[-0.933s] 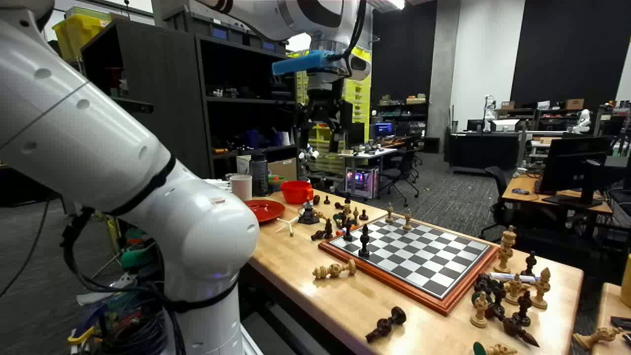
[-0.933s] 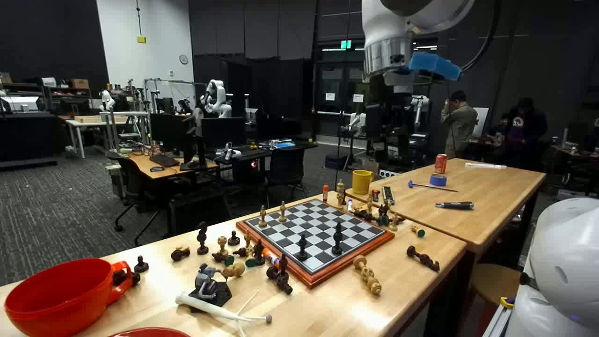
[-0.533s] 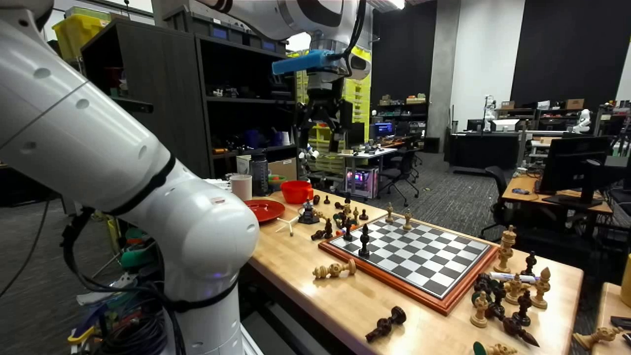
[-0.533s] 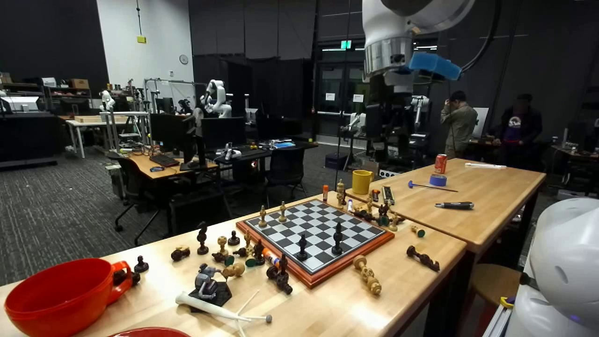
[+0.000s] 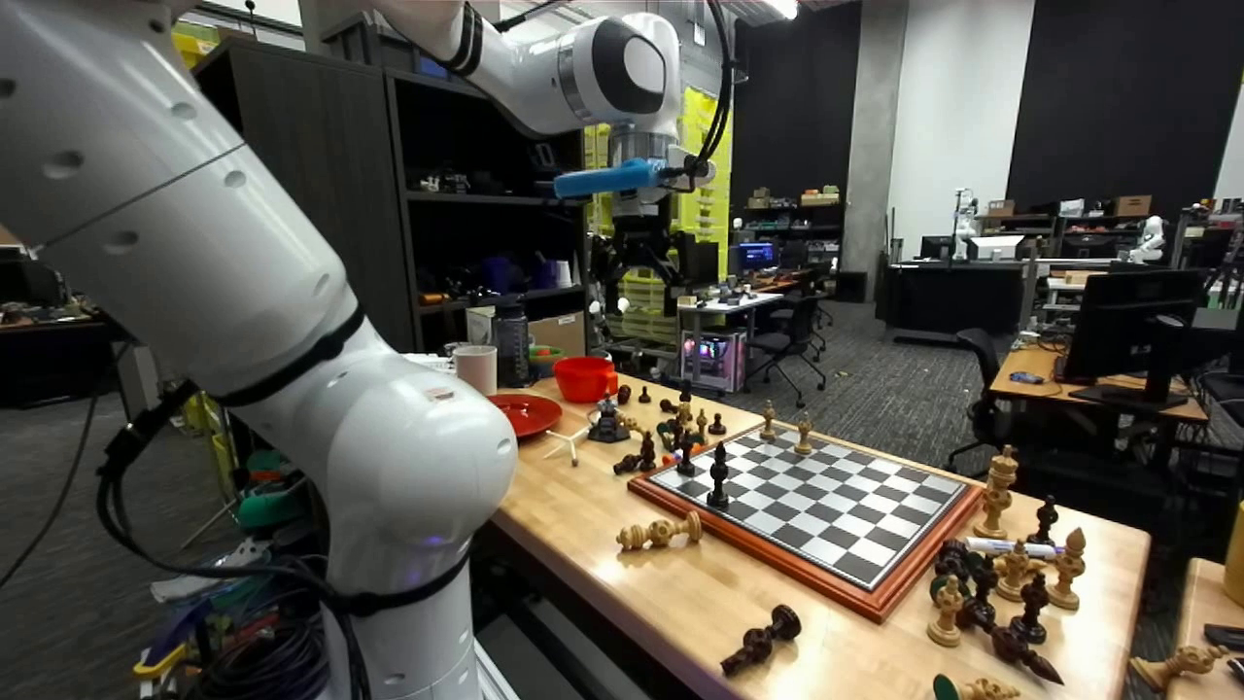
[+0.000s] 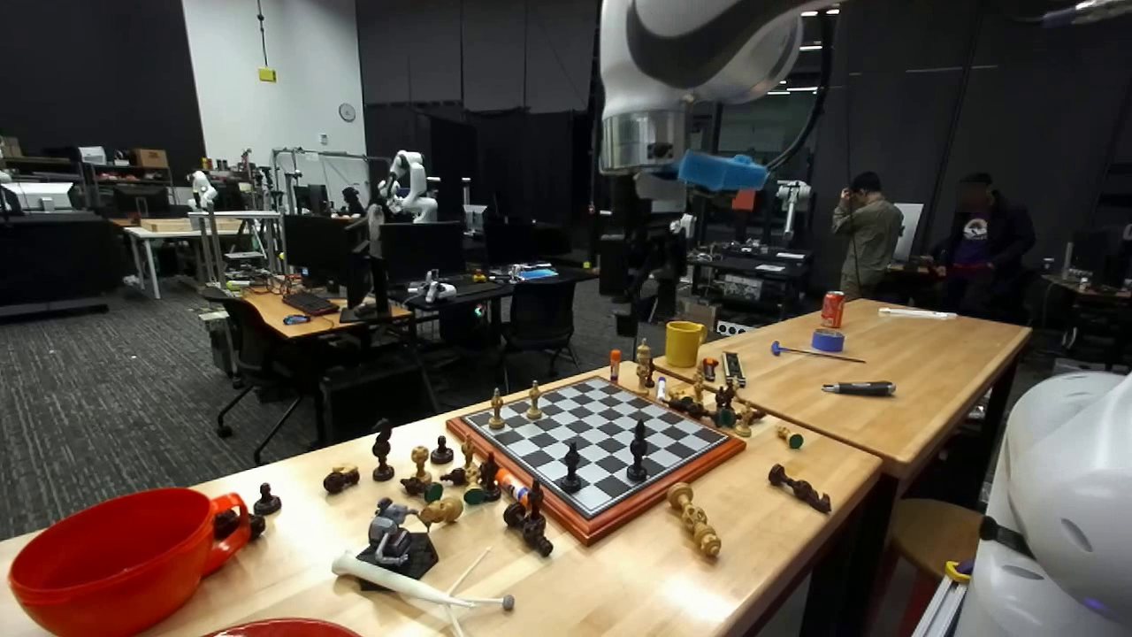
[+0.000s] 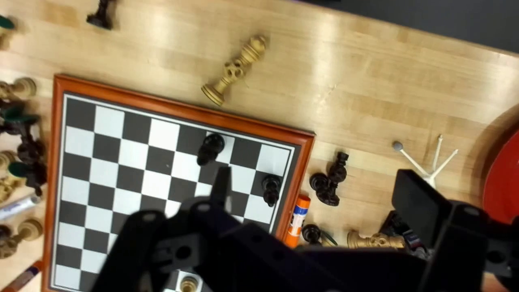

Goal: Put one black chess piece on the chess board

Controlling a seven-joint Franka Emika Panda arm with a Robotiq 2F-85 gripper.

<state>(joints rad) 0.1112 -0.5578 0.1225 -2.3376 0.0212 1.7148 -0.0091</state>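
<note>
My gripper (image 5: 641, 277) is open and empty, raised well above the table; it also shows dark in an exterior view (image 6: 653, 279). In the wrist view its fingers (image 7: 318, 194) stand wide apart. The chess board (image 7: 162, 162) lies flat; it also shows in both exterior views (image 5: 836, 506) (image 6: 592, 416). Two black pieces stand upright on it, a taller one (image 6: 638, 451) and a shorter one (image 6: 571, 469). Beside the board's corner, one black piece lies against a standing one (image 7: 330, 178), seen between my fingers. Another black piece (image 5: 761, 640) lies near the table's front edge.
A tan piece (image 5: 659, 531) lies in front of the board. A glue stick (image 7: 297, 221) touches the frame. A figurine (image 6: 393, 535), a small white tripod (image 7: 429, 170), a red mug (image 6: 124, 557) and a red plate (image 5: 525, 413) stand at one end; mixed pieces (image 5: 1011, 583) cluster at the other.
My arm has lowered and shifted sideways, so the gripper is lower in both exterior views. The fingers stay open. The chess pieces and board have not moved.
</note>
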